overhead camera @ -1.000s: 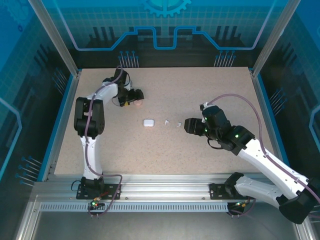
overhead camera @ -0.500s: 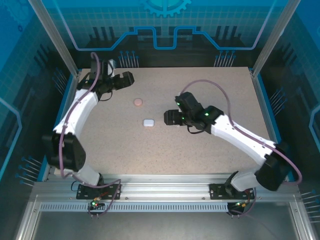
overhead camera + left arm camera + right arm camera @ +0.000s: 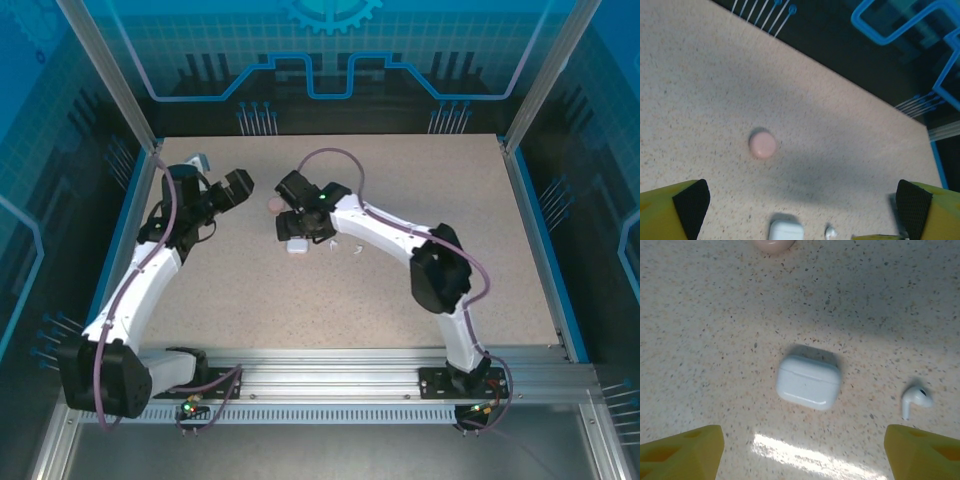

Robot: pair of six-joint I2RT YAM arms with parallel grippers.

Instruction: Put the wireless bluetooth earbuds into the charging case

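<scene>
Jaws wide apart on left gripper and right gripper; right wrist cam shows charging case shut, earbud at its 3 o'clock, probably just that speck from above.

I've swung my right claw across from well to the right of the charging case to directly over it, and its arm now arches in from the right of the case. My left claw has backed off, sitting further left of the case than a second ago.

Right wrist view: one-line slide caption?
Open right gripper above closed white case, one white earbud lying apart beside it.
</scene>
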